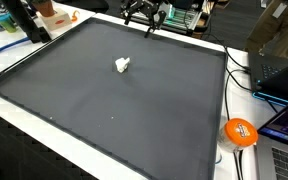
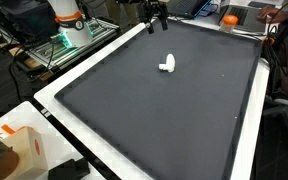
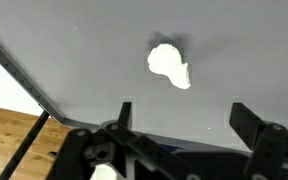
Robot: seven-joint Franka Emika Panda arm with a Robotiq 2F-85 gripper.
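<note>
Wrist view: gripper wide open, empty, above grey mat near white lump; blue object well apart.

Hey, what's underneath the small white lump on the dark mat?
Only the dark grey mat shows all around the white lump, with a faint shadow at its edge. The patch directly beneath the lump is covered, so anything there cannot be seen.

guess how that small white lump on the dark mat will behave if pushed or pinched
The white lump looks small and irregular, so probably light and likelier to slide on the dark mat than roll. Its lobed outline may make it twist when nudged. Soft or rigid cannot be told.
</note>
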